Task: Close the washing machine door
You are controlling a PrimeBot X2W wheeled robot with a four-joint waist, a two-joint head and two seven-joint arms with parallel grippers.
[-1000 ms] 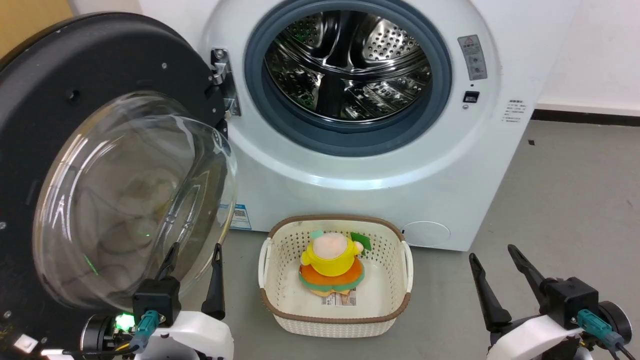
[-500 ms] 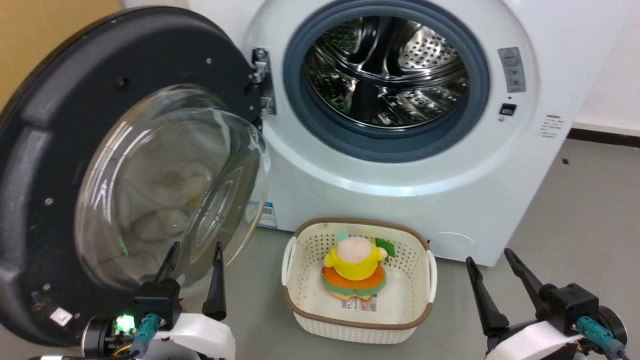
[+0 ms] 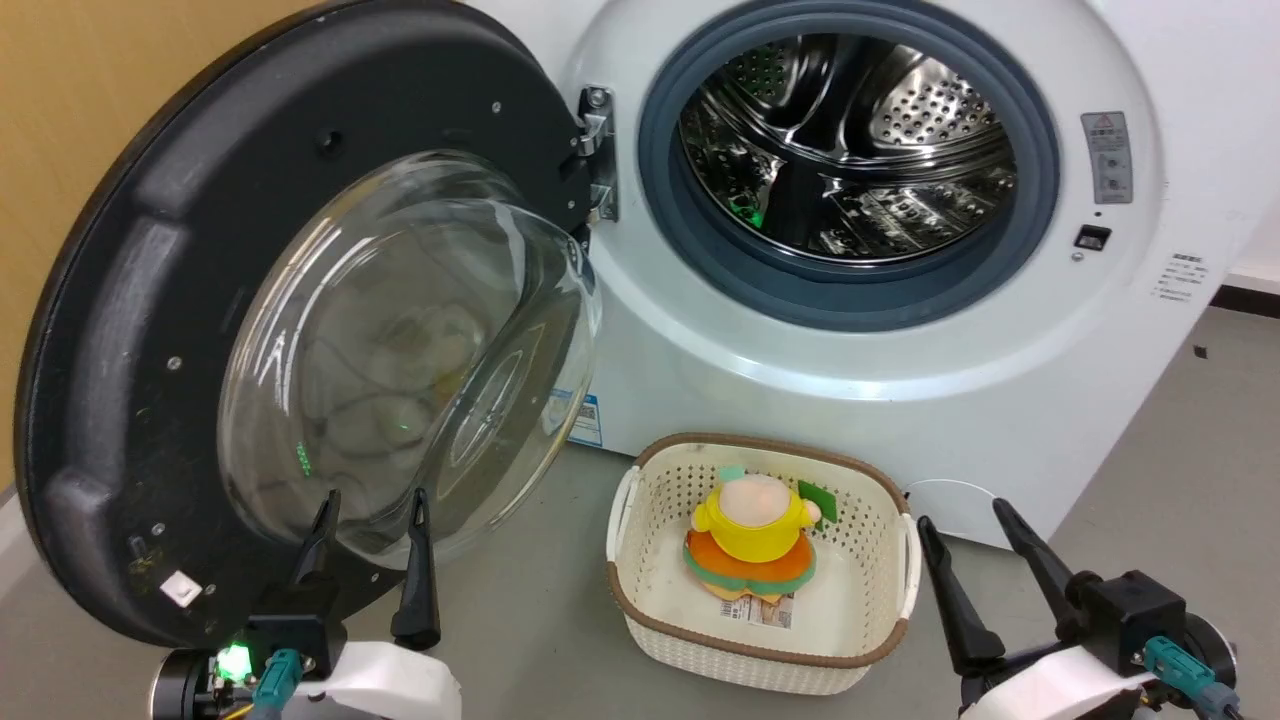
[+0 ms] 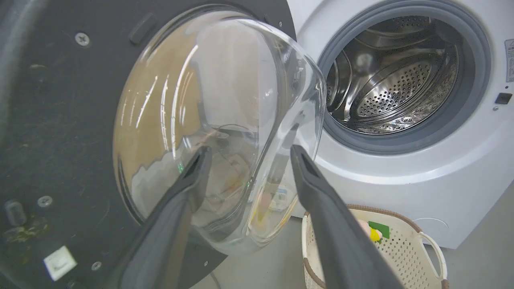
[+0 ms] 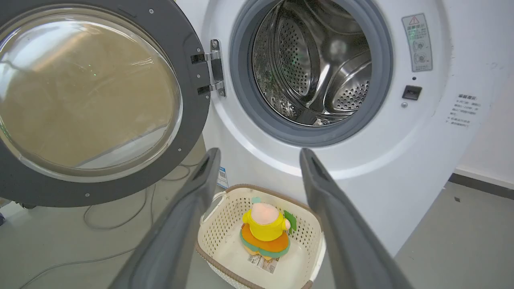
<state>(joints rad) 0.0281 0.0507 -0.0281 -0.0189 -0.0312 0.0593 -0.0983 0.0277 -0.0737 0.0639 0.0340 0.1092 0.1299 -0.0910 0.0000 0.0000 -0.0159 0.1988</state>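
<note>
1. Hanging wide open on its left hinge: the washing machine door (image 3: 150, 330), swung clear of the washing machine (image 3: 860, 400).
2. My left gripper (image 3: 372, 494): fingers parted, empty, near the door's glass.
3. My right gripper (image 3: 961, 512): parted, empty.

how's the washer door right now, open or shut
Open: the washing machine door hangs swung out to the left on its hinge, and the steel drum is fully exposed.

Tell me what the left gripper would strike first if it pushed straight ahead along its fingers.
Likely the round black-rimmed washing machine door, at its bulging clear glass bowl; depth is unclear.
</note>
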